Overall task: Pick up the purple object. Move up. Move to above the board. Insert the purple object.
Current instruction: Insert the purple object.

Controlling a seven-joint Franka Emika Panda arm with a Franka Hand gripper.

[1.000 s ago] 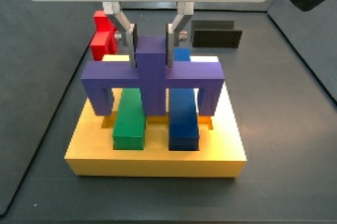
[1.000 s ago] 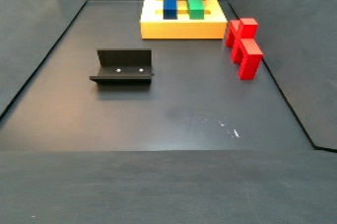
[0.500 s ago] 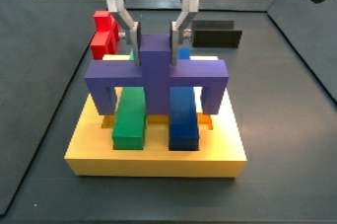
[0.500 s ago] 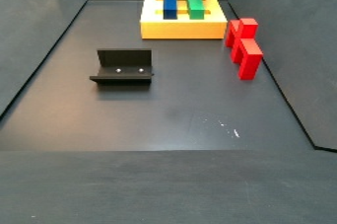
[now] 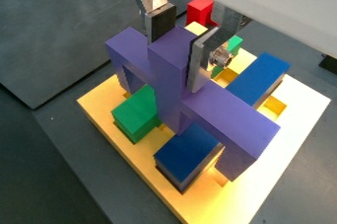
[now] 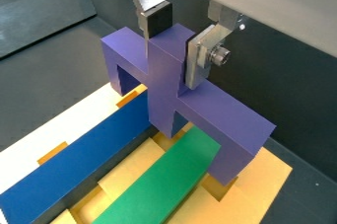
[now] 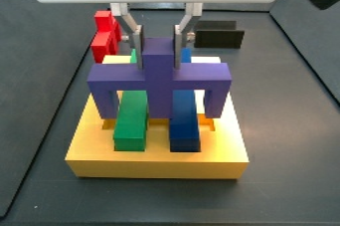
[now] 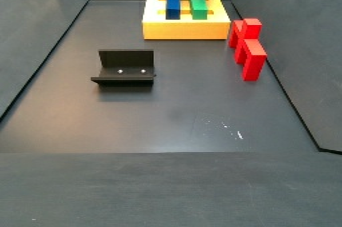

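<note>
The purple object (image 7: 159, 71) is a cross-shaped bridge with a central post. It is held just above the yellow board (image 7: 159, 160), its legs straddling a green block (image 7: 130, 120) and a blue block (image 7: 186, 125). My gripper (image 7: 158, 33) hangs over the post with one finger on each side. The silver fingers press on both sides of the post, so the gripper is closed and holds it. Both wrist views show the purple object (image 5: 171, 80) (image 6: 158, 65) held above the board, with the gripper (image 5: 182, 48) (image 6: 178, 45) around its top.
One red block stands on the floor beside the board. The fixture (image 8: 124, 68) stands on the dark floor away from the board. Dark walls enclose the floor.
The fingers have stayed closed on the post. The purple object has moved slightly sideways above the board.
</note>
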